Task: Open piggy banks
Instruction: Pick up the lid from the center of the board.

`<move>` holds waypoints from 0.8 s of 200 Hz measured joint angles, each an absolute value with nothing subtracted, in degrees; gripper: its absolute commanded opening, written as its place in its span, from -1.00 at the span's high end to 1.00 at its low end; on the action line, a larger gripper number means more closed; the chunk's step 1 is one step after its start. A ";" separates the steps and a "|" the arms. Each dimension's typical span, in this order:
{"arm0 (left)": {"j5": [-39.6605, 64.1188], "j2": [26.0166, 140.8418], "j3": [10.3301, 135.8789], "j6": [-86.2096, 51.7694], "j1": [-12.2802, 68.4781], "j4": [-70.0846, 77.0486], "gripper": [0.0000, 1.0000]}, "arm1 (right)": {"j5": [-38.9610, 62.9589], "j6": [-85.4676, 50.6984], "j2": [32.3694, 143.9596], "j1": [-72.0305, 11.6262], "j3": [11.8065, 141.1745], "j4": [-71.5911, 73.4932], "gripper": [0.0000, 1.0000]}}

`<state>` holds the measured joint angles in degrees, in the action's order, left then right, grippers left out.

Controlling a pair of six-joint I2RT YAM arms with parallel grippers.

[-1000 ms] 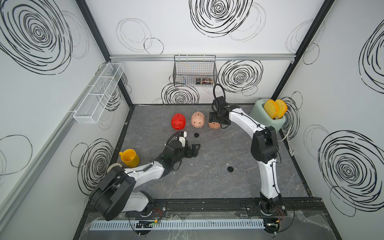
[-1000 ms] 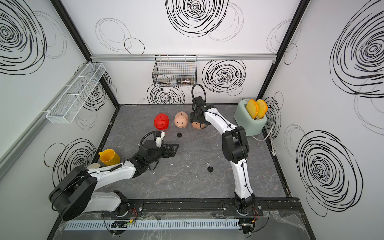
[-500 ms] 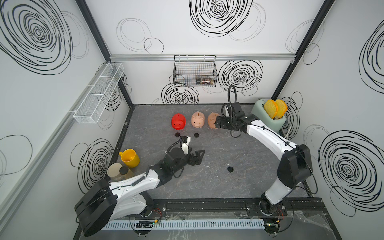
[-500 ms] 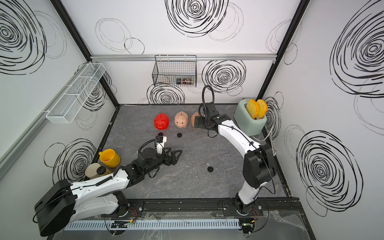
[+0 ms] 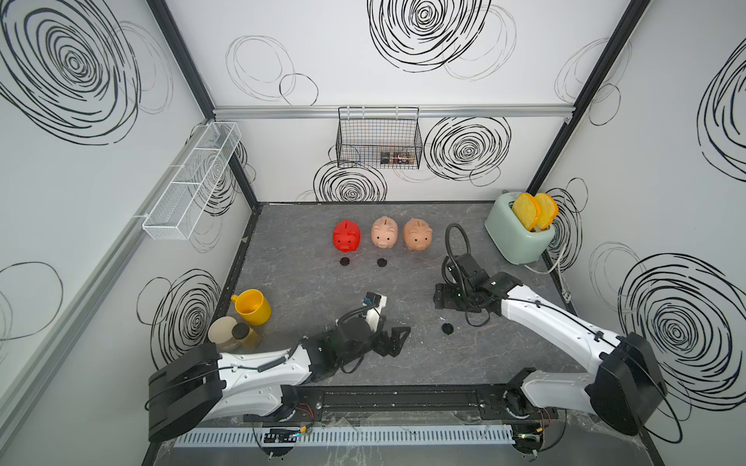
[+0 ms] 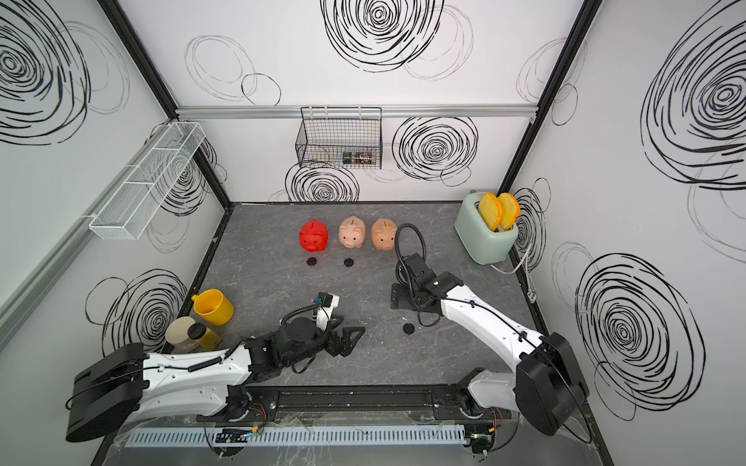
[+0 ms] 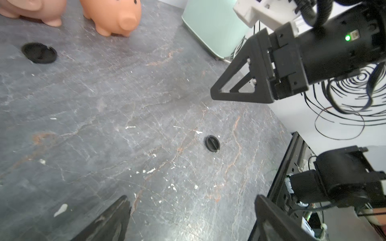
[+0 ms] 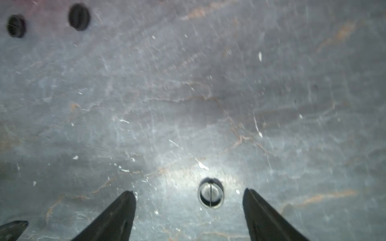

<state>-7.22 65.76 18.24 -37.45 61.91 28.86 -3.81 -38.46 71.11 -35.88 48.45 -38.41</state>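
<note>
Right fingers point(image 8: 263, 215): spread wide, grasping nothing. In the right wrist view a loose plug point(image 8: 211, 195) lies flat on the table point(image 8: 271, 83) at lower centre. It sits in the gap between the fingers and touches neither. Left fingers point(image 7: 117, 217): also released and empty, with only bare table between them.

Right gripper point(image 5: 440, 297): right of centre in both top views, with the loose plug just below it in the frame. Left gripper point(image 5: 397, 341): lower centre, near the same plug but clear of it.

Piggy banks: the red pig point(image 5: 346, 236), pink pig point(image 5: 384, 233) and tan pig point(image 5: 418, 234) stand upright in a row at upper centre, well apart from both grippers. Two far plugs point(image 5: 344, 262) lie just below the red and pink pigs. With three plugs out, all three banks are judged open. The bellies are hidden, so this is unconfirmed.

Hazards:
- A low sweep by either gripper can strike the loose plug and slide it away.
- The grippers are near each other, and crossing paths risks a collision.
- The right arm's cable loop point(image 5: 456, 242) shows just beside the tan pig. A swing may snag and topple it.
</note>
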 measured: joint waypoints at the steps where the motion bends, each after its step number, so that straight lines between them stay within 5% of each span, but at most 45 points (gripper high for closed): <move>1: -7.18 65.95 18.15 -37.47 62.04 29.15 -0.92 | -3.75 -38.54 70.91 -35.88 48.12 -38.50 -0.56; 80: -4.67 79.15 20.03 -38.44 67.13 38.68 -0.92 | 0.95 -40.86 70.22 -36.40 40.34 -39.51 0.32; 160: -3.03 83.02 20.34 -41.06 67.13 44.25 -0.92 | 2.15 -38.11 76.58 -37.15 42.85 -37.78 0.55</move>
<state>-3.03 83.02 20.34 -41.06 67.13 44.25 2.15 -38.11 76.58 -37.15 42.85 -37.78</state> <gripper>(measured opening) 0.960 0.235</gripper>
